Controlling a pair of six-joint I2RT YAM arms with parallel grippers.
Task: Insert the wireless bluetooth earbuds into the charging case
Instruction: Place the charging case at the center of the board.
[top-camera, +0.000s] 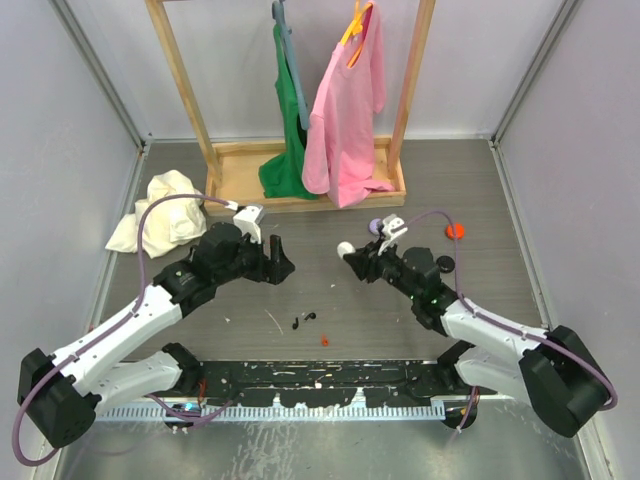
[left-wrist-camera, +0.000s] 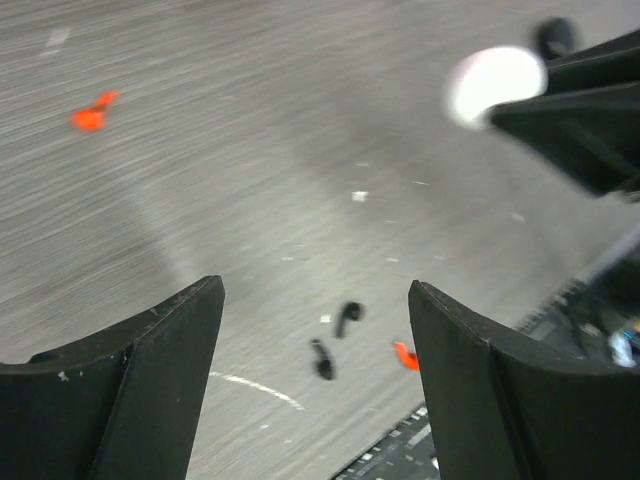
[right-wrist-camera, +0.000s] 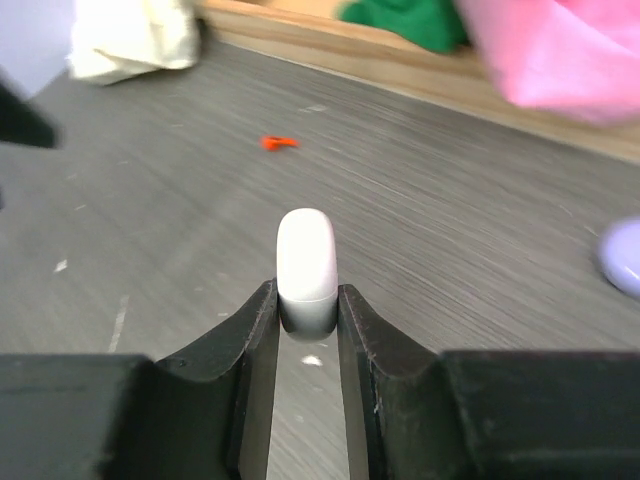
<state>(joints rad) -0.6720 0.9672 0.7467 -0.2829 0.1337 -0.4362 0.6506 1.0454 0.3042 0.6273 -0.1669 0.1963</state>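
Note:
Two small black earbuds (top-camera: 304, 320) lie side by side on the grey table, in the near middle; in the left wrist view they show as one earbud (left-wrist-camera: 348, 317) and another (left-wrist-camera: 321, 359) between my fingers and far below. My left gripper (top-camera: 283, 262) is open and empty, held above the table left of centre. My right gripper (top-camera: 350, 252) is shut on the white charging case (right-wrist-camera: 305, 268), its lid closed, held in the air right of centre. The case also shows in the left wrist view (left-wrist-camera: 496, 86).
A wooden rack (top-camera: 300, 180) with a pink shirt (top-camera: 350, 110) and a green garment (top-camera: 290, 130) stands at the back. A cream cloth (top-camera: 160, 215) lies at the back left. A lilac object (top-camera: 376, 226), an orange cap (top-camera: 455, 231) and a small red piece (top-camera: 324, 341) lie on the table.

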